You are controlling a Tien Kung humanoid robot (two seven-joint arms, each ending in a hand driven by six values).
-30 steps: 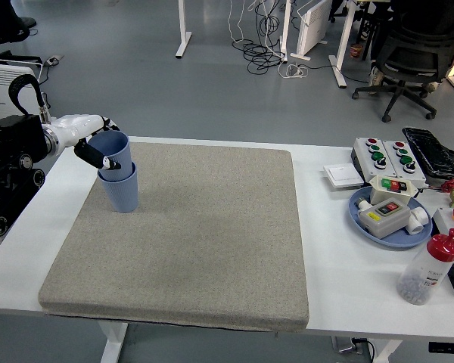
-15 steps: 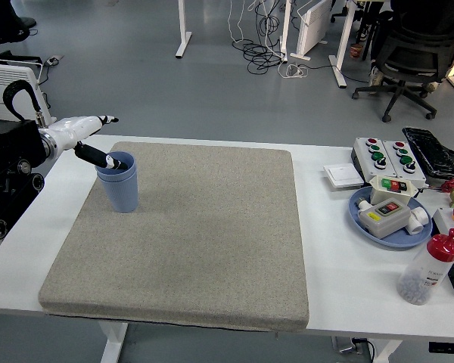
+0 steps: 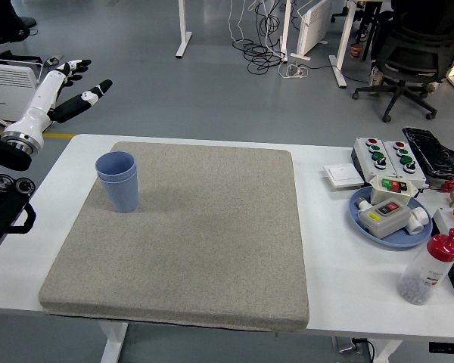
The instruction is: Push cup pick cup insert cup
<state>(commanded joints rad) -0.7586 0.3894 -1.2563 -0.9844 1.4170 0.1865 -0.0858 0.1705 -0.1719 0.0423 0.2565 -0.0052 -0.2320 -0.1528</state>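
White surface [image 3: 340,249] w/ grey felt mat [image 3: 189,227] is carrying two nested blue plastic cups [image 3: 118,181], upright at mat's upper left. Left hand [image 3: 66,83] is hovering at frame's upper left, fingers spread, holding nothing. Insert looks done; best retreating clear w/o bumping the stack.

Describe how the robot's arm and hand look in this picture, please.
The left hand has a white shell with black fingertips; one finger is mostly black. Its wrist ends in a silvery ring. Behind it the left arm is black, bulky machinery with round joints and a black bracket. The right arm is out of view.
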